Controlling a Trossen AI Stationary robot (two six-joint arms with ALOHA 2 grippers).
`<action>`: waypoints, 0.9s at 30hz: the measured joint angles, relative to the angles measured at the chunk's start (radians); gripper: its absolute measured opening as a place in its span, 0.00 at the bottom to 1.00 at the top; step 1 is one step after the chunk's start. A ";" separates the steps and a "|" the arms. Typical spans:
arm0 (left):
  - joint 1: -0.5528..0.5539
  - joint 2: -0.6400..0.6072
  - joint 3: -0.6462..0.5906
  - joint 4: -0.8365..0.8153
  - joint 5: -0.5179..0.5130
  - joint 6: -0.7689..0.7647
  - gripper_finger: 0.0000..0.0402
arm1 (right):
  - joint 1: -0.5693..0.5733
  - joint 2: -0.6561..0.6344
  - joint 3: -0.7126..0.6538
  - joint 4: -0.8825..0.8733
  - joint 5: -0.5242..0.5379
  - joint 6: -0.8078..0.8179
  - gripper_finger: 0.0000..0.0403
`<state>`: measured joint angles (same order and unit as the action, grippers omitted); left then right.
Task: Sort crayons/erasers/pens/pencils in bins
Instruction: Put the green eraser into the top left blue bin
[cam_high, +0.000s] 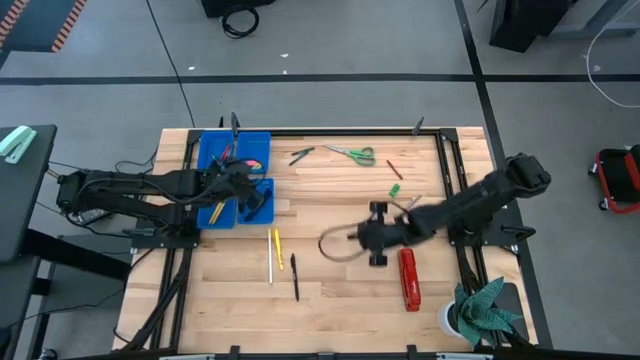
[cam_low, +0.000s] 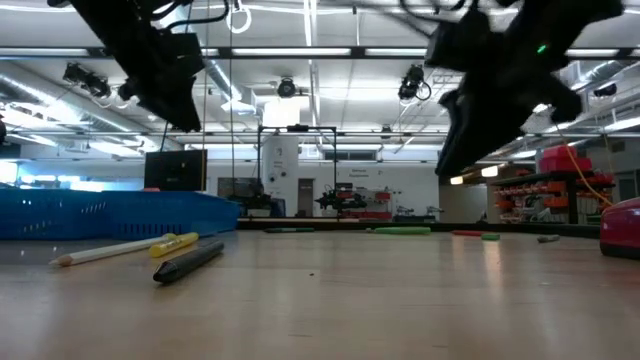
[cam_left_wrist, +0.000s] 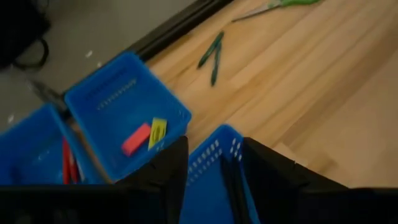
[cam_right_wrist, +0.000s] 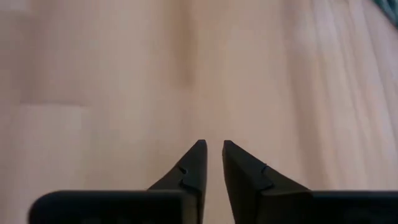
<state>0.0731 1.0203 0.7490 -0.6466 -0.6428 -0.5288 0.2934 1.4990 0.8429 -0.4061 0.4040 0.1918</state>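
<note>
The pencils (cam_high: 271, 256) and a dark pen (cam_high: 295, 276) lie loose at about 8 o'clock on the tabletop (cam_high: 330, 210), close to the blue bins (cam_high: 215, 152) at 10 o'clock. They look light, stiff and slick, so they would likely roll; a pinch across the middle of the shaft seems best. One pencil is pale, another yellow, both long and thin.

The left end effector (cam_left_wrist: 214, 171) hangs over the bins, fingers apart and empty. The right end effector (cam_right_wrist: 211, 155) hovers above bare wood near centre, fingers nearly together, gripping nothing.
</note>
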 joint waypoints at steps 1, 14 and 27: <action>0.000 0.000 0.000 0.013 0.000 0.025 0.39 | -0.051 0.000 0.000 -0.006 -0.027 -0.018 0.17; -0.102 -0.134 0.061 0.038 -0.010 0.155 0.36 | -0.565 0.000 0.000 0.182 -0.175 -0.067 0.30; -0.238 -0.165 0.063 0.055 -0.098 0.212 0.35 | -0.578 0.000 0.000 0.366 -0.186 -0.091 0.30</action>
<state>-0.1652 0.8555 0.8116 -0.5915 -0.7406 -0.3167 -0.2848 1.4994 0.8429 -0.0400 0.2183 0.1010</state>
